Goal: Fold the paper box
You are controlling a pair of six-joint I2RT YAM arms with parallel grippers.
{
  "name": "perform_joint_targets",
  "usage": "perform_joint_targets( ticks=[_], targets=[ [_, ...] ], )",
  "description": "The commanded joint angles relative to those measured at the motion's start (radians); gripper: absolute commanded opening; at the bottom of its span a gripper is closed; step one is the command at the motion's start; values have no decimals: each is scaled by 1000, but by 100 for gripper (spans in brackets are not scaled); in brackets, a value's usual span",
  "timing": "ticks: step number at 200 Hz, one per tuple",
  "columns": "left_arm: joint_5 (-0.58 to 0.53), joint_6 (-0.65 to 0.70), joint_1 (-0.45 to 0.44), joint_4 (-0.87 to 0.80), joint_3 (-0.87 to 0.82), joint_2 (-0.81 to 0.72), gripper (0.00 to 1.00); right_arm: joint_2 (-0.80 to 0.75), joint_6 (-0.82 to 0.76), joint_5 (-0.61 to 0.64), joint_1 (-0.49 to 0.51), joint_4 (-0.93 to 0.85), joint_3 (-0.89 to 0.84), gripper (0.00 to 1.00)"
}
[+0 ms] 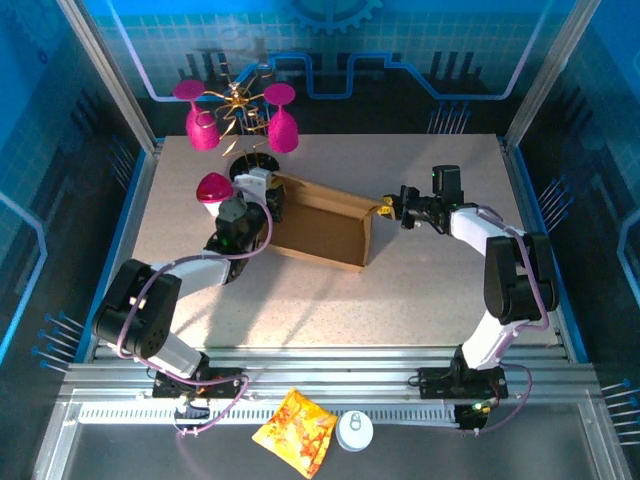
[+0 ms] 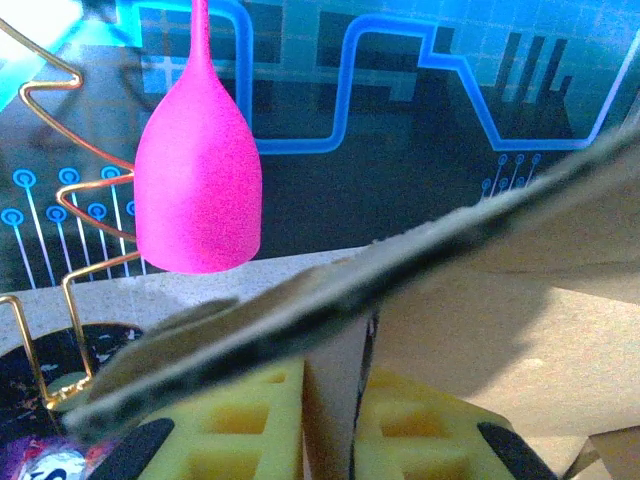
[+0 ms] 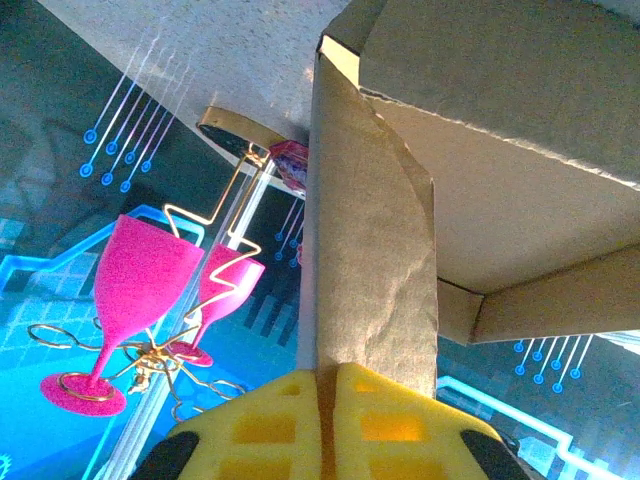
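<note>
This is a robotics lab cell: aluminium frame posts, walls printed with blue circuits, two robot arms bolted to aluminium rails.

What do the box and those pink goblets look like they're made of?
The paper box: brown corrugated cardboard, matte; the layered core shows along its cut edge in the left wrist view. The pink goblets: likely plastic, opaque with a dull, grainy surface; coated glass can't be ruled out.

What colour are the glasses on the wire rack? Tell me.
Bright pink glasses, clearest in the right wrist view.
</note>
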Motion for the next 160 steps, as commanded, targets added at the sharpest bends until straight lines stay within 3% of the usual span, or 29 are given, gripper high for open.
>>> perform_joint_targets(
  ticks=[1,14,26,46,76,121,160],
  targets=[
    [165,-68,-68,-24,-27,15,16,-39,52,-69,42,83,0,2],
    [167,-93,-69,-30,-34,5,20,-44,27,-63,35,50,8,0],
    [175,-117,-69,-48,-37,-10,34,-48,13,-51,27,33,9,0],
    [177,-161,-69,-76,-48,-49,45,-50,-17,-42,14,-5,18,0],
    [172,-236,-69,-199,-40,-131,57,-51,-42,-37,-1,-45,33,0],
    [201,-383,-69,-350,-60,-272,87,-51,-101,-28,-22,-135,78,0],
    [255,-503,-69,-507,-65,-368,92,-52,-120,-9,-26,-173,87,0]
  ],
)
